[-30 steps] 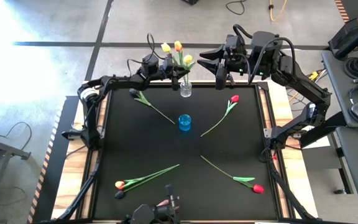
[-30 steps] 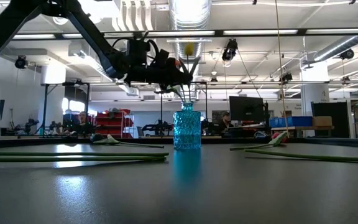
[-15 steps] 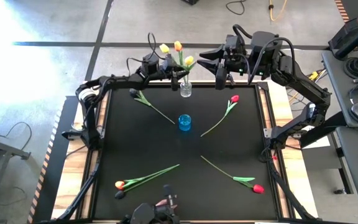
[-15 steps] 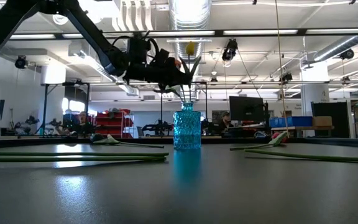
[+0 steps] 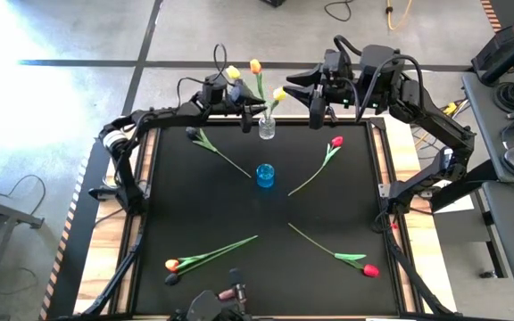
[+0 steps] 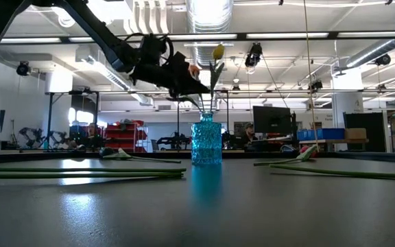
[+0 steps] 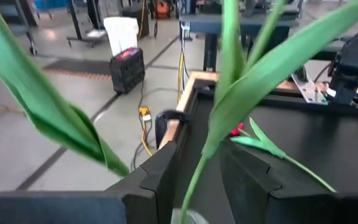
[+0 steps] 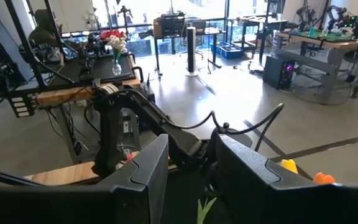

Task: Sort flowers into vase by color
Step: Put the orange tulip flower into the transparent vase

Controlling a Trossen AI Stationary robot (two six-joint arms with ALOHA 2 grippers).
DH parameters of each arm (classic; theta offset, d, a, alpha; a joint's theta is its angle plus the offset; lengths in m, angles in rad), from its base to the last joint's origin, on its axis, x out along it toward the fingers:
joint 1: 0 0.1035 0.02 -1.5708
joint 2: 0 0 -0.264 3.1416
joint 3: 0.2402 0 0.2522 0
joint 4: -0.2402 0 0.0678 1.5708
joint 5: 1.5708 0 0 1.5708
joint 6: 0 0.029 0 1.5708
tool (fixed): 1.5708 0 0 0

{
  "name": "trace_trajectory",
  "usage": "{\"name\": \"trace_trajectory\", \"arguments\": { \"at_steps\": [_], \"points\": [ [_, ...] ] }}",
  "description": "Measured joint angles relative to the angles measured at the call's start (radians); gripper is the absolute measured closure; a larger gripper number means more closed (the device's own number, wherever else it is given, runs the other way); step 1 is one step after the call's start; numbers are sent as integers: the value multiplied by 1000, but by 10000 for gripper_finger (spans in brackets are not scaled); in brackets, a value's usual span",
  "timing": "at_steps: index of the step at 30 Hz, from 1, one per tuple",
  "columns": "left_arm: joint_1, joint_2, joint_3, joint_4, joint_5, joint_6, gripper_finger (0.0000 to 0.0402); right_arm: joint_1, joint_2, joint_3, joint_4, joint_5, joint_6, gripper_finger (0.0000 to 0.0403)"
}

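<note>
The left gripper (image 5: 250,106), top centre of the high view, hangs open beside a small clear glass vase (image 5: 266,128); a green stem passes between its parted fingers (image 7: 166,171) in the wrist view, ungripped. The vase holds three yellow and orange tulips (image 5: 255,66). The right gripper (image 5: 314,96) waits open, upper right. A placing step seems finished; next, fetch the orange tulip (image 5: 173,264) at lower left. Red tulips (image 5: 336,141) probably belong in the blue textured vase (image 5: 265,175) at centre.
</note>
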Motion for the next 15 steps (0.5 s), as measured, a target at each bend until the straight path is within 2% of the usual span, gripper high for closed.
{"name": "trace_trajectory", "arguments": {
  "at_steps": [8, 15],
  "points": [
    [0, -63, -9, -151, -8, 36, 296, 0, 0, 0, -24, 0, -20, 275],
    [0, -142, -11, -195, -8, 48, 296, 0, 0, 0, -23, 0, -31, 275]
  ]
}}
